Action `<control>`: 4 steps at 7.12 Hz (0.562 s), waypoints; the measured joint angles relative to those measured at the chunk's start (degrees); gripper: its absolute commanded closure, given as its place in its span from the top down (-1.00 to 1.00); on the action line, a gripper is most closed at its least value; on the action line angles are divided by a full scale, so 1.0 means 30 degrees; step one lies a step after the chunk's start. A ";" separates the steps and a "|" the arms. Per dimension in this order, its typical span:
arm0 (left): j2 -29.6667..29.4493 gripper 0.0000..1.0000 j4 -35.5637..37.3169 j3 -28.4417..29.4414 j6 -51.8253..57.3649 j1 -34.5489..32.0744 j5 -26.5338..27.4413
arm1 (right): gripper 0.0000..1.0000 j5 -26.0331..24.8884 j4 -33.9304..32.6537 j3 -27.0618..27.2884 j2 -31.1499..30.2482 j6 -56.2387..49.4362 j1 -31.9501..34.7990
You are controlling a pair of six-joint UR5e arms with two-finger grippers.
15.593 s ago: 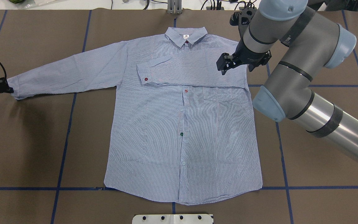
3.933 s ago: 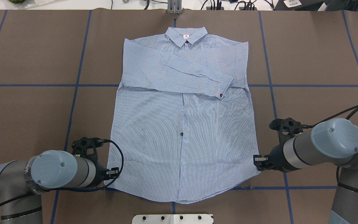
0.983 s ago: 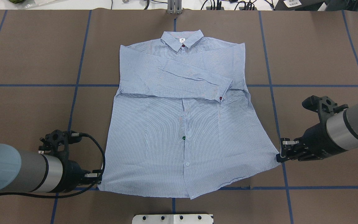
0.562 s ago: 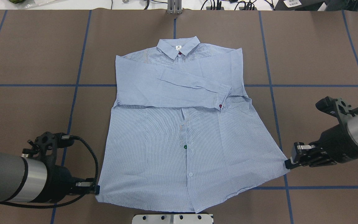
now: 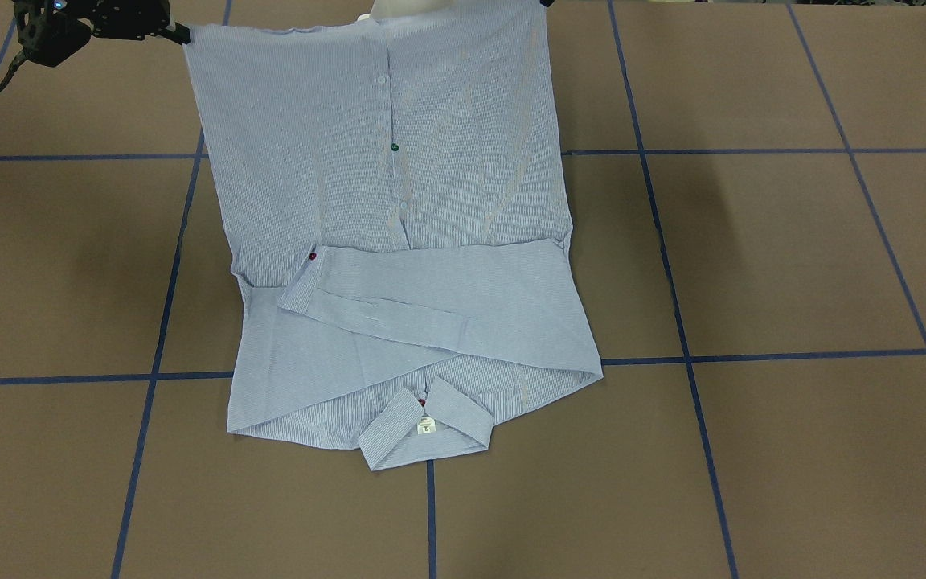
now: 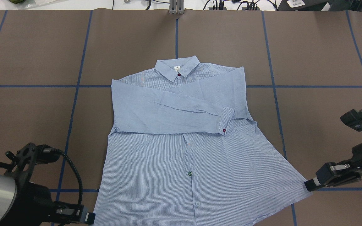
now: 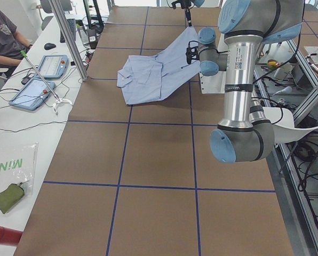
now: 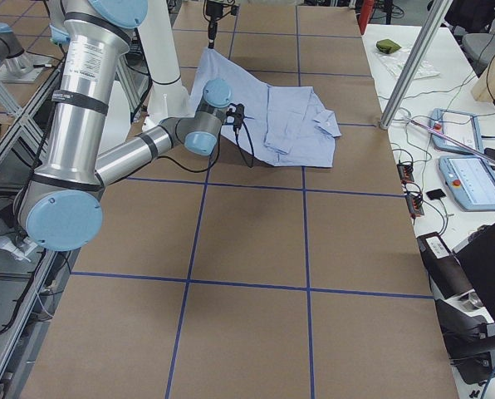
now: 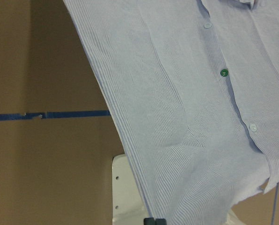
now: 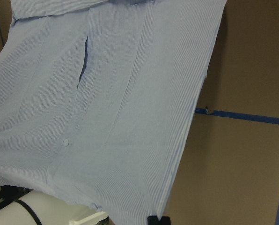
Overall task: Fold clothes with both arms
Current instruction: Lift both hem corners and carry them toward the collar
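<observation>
Both grippers are drawing the shirt [image 6: 174, 157] back toward the robot's edge of the table [image 6: 27, 47]. Over the last second the collar [image 6: 176, 67] has been sliding from near the far edge a short way toward the table's middle, while the hem [image 5: 286, 30] is rising off the surface and spreading wider. The left gripper [image 6: 88, 218] is pinching the hem corner on its side and the right gripper [image 6: 309, 185] the other, each clamped on cloth. The upper half, with the sleeves [image 6: 168, 110] crossed over the chest, is lying flat, and the lower half is stretching taut up to the grippers. This is probably setting up a fold of the hem toward the collar.
</observation>
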 measured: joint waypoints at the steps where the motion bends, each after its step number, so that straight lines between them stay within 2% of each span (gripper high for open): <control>1: -0.0209 -1.00 -0.0005 -0.0339 -0.0013 0.0012 -0.0555 | -1.00 0.0600 0.0962 -0.0354 0.0004 0.0075 0.0169; 4: -0.0540 -1.00 0.0020 0.0535 0.0067 -0.0351 -0.0810 | -1.00 0.1085 0.3128 -0.2733 0.0729 0.0142 0.1357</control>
